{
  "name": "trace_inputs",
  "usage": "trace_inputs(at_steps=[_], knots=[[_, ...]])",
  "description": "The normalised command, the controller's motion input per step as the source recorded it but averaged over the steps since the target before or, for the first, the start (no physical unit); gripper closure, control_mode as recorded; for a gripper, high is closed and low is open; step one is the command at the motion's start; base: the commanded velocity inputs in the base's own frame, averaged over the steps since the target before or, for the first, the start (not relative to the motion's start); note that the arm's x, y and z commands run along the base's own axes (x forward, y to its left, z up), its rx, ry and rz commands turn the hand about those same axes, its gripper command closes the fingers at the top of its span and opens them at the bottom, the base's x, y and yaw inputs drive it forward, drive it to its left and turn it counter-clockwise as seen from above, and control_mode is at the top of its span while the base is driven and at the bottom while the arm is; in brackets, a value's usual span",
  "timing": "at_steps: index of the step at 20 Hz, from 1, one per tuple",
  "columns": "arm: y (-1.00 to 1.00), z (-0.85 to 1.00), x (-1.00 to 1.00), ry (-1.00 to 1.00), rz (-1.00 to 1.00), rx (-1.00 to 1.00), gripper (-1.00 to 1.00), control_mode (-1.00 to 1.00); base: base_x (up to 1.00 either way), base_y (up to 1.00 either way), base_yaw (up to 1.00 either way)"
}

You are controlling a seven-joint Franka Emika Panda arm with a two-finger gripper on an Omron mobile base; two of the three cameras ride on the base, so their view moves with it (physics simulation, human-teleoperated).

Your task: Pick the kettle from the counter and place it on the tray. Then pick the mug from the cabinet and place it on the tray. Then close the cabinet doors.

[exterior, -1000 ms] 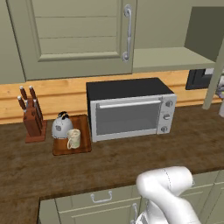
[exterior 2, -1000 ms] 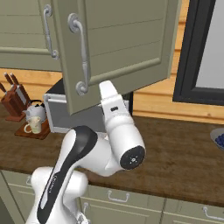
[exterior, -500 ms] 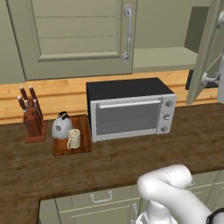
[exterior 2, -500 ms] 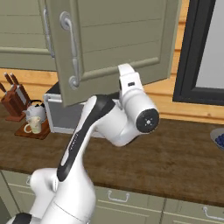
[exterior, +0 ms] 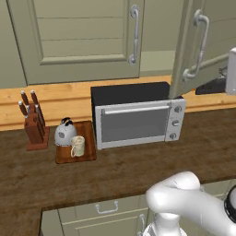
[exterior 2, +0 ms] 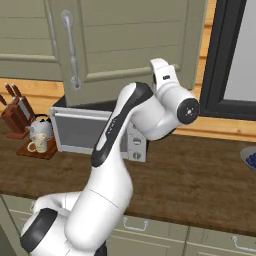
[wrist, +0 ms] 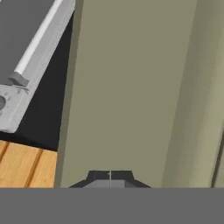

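Observation:
The silver-grey kettle [exterior: 65,132] [exterior 2: 40,127] and the cream mug [exterior: 77,145] [exterior 2: 39,145] both stand on the reddish wooden tray [exterior: 88,146] [exterior 2: 46,154], on the dark counter [exterior: 138,166] left of the microwave. The cabinet's left door [exterior: 78,37] is closed. Its right door [exterior: 203,46] [exterior 2: 130,40] hangs partly open, with a strip of pale shelf [exterior: 156,62] showing between the two. My gripper [wrist: 110,176] is shut, holds nothing, and its tips press flat against the right door's olive panel [wrist: 127,87]. My hand [exterior 2: 161,75] sits against that door.
A grey microwave [exterior: 136,120] [exterior 2: 90,132] stands under the cabinet, with a wooden knife block [exterior: 33,124] at the far left. A dark window frame [exterior 2: 225,55] and a grey bowl of blue fruit [exterior 2: 250,157] are at the right. Olive drawers [exterior: 106,212] run below the counter.
The right cabinet door has swung further toward closed, with my hand travelling along against it. The kettle, mug and tray have not moved.

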Motion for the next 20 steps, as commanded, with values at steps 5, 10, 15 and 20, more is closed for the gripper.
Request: trace_inputs(at_steps=[5,10,15,20], knots=[[0.15,-0.03,0.76,-0.21,0.0,0.0,1.0,-1.0,0.0,0.0,0.0],[0.25,-0.06,0.54,-0.07,-0.06,0.0,1.0,-1.0,0.0,0.0,0.0],[0.2,-0.05,0.69,0.0,-0.1,0.0,1.0,-1.0,0.0,0.0,0.0],[0.02,-0.15,0.73,0.0,-0.11,0.0,1.0,-1.0,0.0,0.0,0.0]])
